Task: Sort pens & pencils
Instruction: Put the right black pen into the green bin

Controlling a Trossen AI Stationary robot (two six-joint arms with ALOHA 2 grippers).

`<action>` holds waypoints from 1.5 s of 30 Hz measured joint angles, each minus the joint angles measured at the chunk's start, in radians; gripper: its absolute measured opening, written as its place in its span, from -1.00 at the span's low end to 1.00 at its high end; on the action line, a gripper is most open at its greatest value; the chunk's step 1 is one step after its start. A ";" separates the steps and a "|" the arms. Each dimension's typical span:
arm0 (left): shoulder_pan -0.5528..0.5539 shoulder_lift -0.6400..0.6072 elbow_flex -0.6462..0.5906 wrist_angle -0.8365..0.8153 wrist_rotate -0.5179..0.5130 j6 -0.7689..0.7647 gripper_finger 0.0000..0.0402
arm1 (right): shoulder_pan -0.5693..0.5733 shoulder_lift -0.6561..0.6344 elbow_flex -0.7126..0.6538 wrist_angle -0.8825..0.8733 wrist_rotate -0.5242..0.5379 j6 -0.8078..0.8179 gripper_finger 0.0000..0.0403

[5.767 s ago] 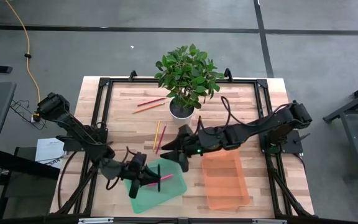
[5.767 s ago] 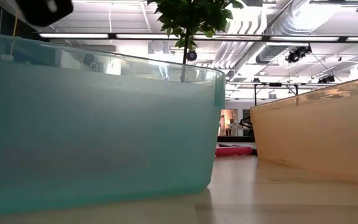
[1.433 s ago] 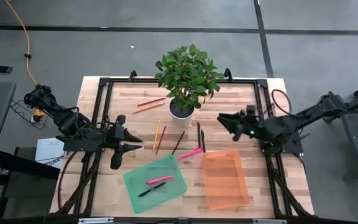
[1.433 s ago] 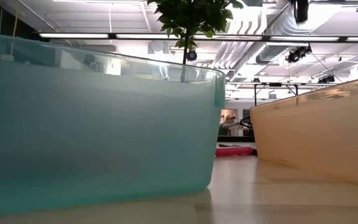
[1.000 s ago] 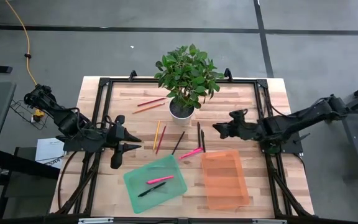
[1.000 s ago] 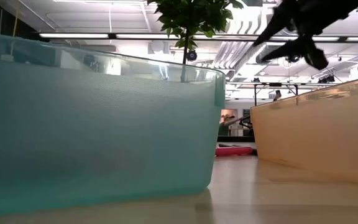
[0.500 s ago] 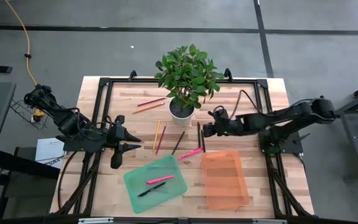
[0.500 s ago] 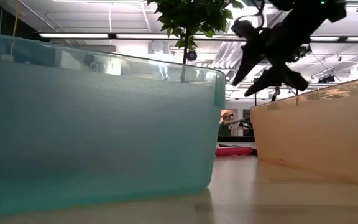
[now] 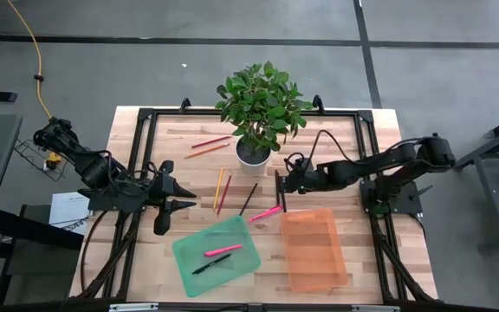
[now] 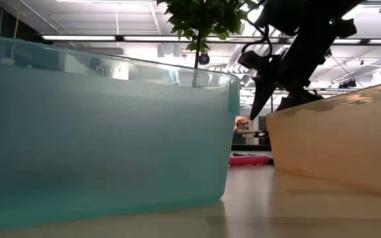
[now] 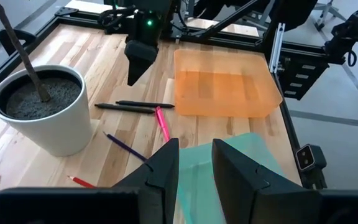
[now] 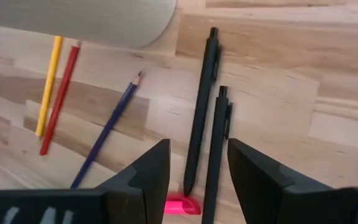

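right claw (image 9: 282, 184) open, empty, over two black pens (image 12: 207, 146) | left claw (image 9: 183, 198) open, empty, table's left side

1. The right gripper (image 9: 286, 184) hangs open over two black pens (image 12: 205, 146) lying side by side — bare wood shows around them.
2. Just left of it stands the white pot (image 9: 253, 152) of the plant (image 9: 262, 97), closing off that side.
3. Near side: the orange bin (image 9: 314, 250) sits close, with a pink pen (image 9: 267, 211) on the wood between.
4. The green bin (image 9: 217, 256) blocks the near-left area — the left gripper (image 9: 178, 198) waits further left, open.
5. The table (image 9: 345, 130) is bare at far right.
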 joint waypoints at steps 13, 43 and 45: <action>-0.001 0.000 0.000 -0.007 0.018 0.000 -0.58 | 0.003 0.168 0.147 -0.168 -0.036 -0.003 -0.25; -0.001 0.000 0.000 -0.022 0.036 0.002 -0.58 | -0.038 0.302 0.200 -0.162 -0.134 -0.043 -0.36; -0.001 0.000 0.000 -0.022 0.036 0.002 -0.58 | -0.038 0.312 0.200 -0.153 -0.139 -0.041 -0.36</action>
